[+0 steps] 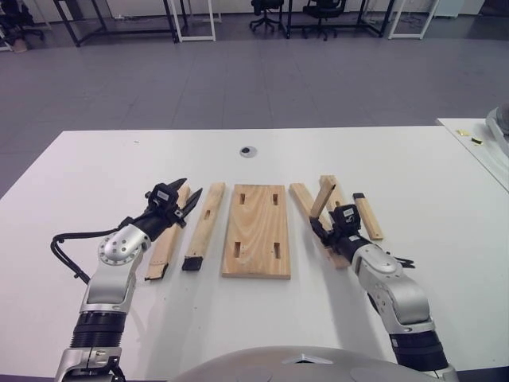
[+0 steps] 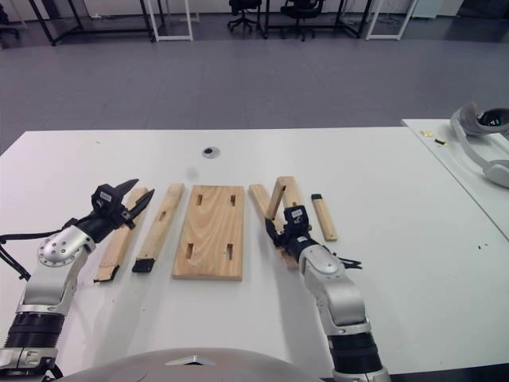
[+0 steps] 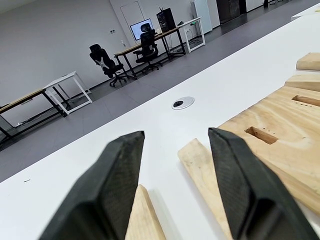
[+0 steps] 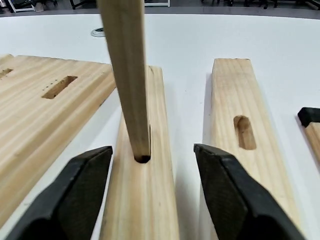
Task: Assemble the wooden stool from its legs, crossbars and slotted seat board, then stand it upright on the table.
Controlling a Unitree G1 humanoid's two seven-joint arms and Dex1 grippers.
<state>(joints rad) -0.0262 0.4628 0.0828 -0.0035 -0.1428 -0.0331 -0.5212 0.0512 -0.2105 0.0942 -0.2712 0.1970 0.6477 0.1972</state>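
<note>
The slotted seat board (image 1: 256,231) lies flat mid-table. Left of it lie two legs (image 1: 205,221) (image 1: 167,243), black-capped at their near ends. My left gripper (image 1: 192,185) hovers open over their far ends, one leg (image 3: 210,175) showing between its fingers. Right of the board, a crossbar (image 1: 322,195) stands tilted in the slot of a leg (image 4: 145,200). My right gripper (image 4: 152,149) is open, its fingers either side of that leg, holding nothing. A second slotted leg (image 4: 245,140) and a short black-tipped crossbar (image 1: 367,216) lie beside it.
A round cable grommet (image 1: 249,150) sits in the table behind the board. A second table with a white headset (image 2: 481,135) stands to the right. Bare white tabletop (image 1: 445,207) stretches around the parts; office chairs and desks stand far behind.
</note>
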